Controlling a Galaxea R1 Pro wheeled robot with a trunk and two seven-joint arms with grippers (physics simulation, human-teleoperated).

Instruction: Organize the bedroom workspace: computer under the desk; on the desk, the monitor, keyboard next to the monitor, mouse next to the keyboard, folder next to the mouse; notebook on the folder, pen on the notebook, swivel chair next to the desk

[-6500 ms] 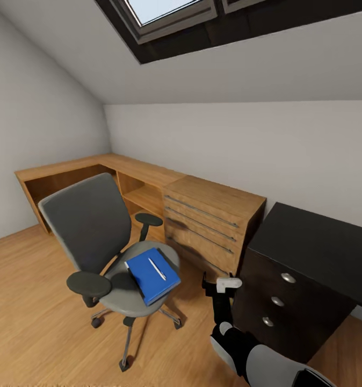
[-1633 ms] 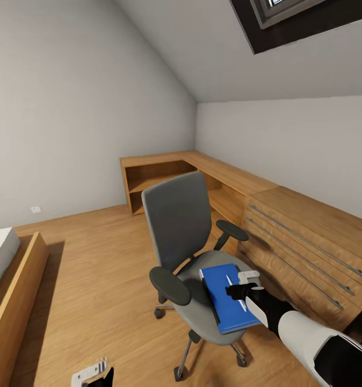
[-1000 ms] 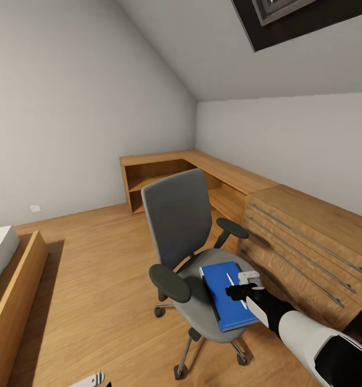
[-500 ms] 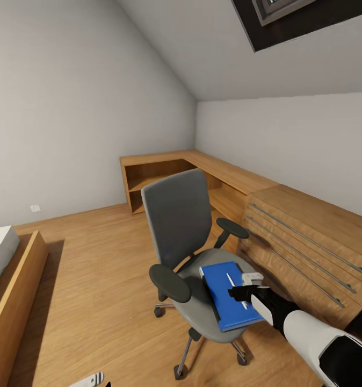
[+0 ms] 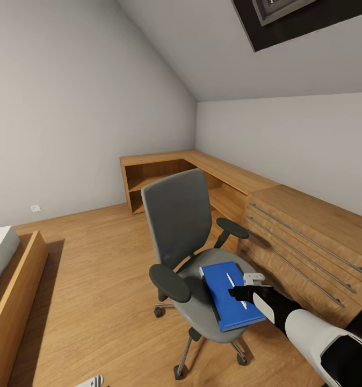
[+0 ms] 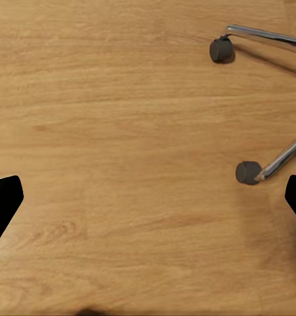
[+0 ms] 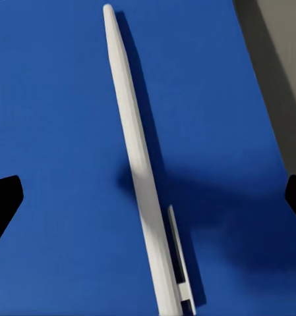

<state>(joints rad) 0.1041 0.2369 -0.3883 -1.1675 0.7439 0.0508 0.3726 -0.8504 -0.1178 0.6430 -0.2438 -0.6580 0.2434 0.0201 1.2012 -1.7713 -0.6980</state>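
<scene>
The grey swivel chair point(image 5: 178, 223) stands in the middle of the wooden floor. A blue notebook point(image 5: 229, 298) lies flat on its seat with a dark edge along its left side. I cannot tell whether that edge is the folder. A white pen point(image 5: 236, 289) rests on the blue cover. My right gripper point(image 5: 249, 287) hovers just above the pen point(image 7: 142, 171), open, with a black fingertip point(image 7: 2, 201) on either side. My left gripper point(image 6: 148, 197) hangs open low over the floor, near the chair's casters point(image 6: 248, 172).
An L-shaped wooden desk point(image 5: 202, 161) runs along the far walls, its top bare in the part I see. A wooden drawer unit point(image 5: 304, 236) stands close to the right of the chair. A bed frame point(image 5: 14, 290) is at the left.
The camera has swung left since the oldest frame. In the last second my right gripper has crept slightly right and down over the pen, and my left gripper has sunk toward the view's bottom edge.
</scene>
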